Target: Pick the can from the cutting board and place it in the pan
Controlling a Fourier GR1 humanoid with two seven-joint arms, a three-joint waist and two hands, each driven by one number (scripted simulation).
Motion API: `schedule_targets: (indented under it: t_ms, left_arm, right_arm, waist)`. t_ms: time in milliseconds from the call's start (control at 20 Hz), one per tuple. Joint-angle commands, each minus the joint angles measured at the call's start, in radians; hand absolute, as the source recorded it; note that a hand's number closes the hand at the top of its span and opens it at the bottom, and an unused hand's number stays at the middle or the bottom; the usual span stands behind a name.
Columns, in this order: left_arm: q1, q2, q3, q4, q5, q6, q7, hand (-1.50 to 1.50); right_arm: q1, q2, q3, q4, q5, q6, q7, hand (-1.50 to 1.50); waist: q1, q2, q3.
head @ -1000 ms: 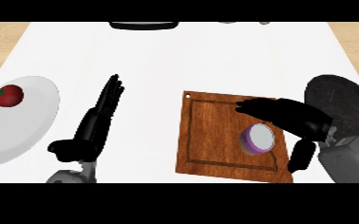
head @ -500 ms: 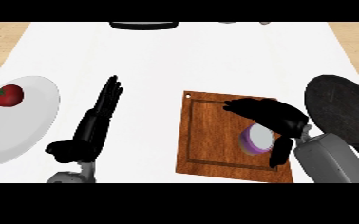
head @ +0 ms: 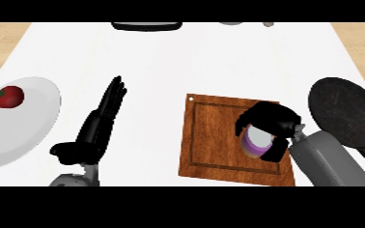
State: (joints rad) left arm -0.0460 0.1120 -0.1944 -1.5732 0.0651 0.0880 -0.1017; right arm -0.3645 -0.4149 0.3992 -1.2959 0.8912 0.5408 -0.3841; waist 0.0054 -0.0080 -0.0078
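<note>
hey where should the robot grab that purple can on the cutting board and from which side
Grip the can around its round side wall, coming from above and from the right, as the right hand does now: fingers curl over its far side, thumb at its near side. It seems to stand upright on the cutting board, pale top showing, so the curved wall suits a wrap-around hold.

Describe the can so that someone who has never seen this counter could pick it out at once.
Find the brown wooden cutting board on the white counter, right of centre. Near the board's right edge, the right hand curls over a small round can. Its purple side and pale top set it apart from the wide black pan just right of the board.
</note>
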Motion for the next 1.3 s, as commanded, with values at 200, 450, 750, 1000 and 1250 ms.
schedule_targets:
  t_ms: [200,450,750,1000,1250]
  left_arm:
    - [0.014,-0.037,-0.008,0.046,-0.043,-0.001,-0.050,0.00]
    - [0.048,-0.019,0.006,-0.054,-0.023,-0.027,0.014,0.00]
    - [0.026,-0.039,0.038,0.007,-0.026,0.016,-0.011,0.00]
    - [0.075,-0.010,0.047,-0.003,-0.012,-0.013,-0.016,0.00]
    - [0.027,-0.006,0.063,-0.003,-0.014,-0.009,-0.001,0.00]
  right_arm:
    - [0.078,0.020,0.015,-0.020,0.108,-0.111,-0.071,1.50]
    - [0.048,0.037,-0.071,-0.035,0.103,-0.151,-0.108,1.50]
    - [0.174,0.172,-0.237,-0.066,0.101,-0.290,0.271,1.50]
    - [0.274,0.335,-0.264,-0.251,0.191,-0.437,0.601,1.50]
    - [0.351,0.380,-0.208,-0.547,0.339,-0.549,0.747,1.50]
  waist:
    - [-0.007,0.008,0.008]
    - [-0.004,0.007,0.008]
    - [-0.059,0.000,0.007]
    - [-0.065,-0.010,0.004]
    - [-0.049,-0.004,0.006]
